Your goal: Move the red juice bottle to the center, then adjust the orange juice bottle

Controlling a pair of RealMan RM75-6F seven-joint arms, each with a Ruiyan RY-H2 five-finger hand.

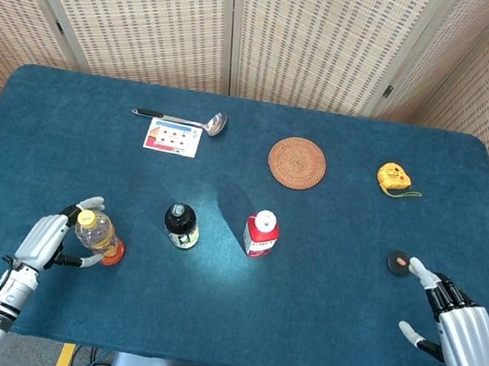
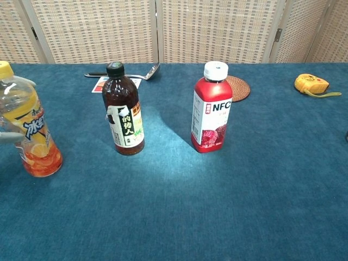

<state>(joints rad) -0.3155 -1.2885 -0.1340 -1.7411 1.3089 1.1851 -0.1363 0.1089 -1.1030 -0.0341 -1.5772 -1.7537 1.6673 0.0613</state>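
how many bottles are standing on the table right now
3. The orange juice bottle stands at the left hand, the dark bottle left of center, the red juice bottle at center. None look hidden.

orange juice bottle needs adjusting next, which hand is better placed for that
Left. The left hand is already around the orange juice bottle, while the right hand sits open at the right side of the table.
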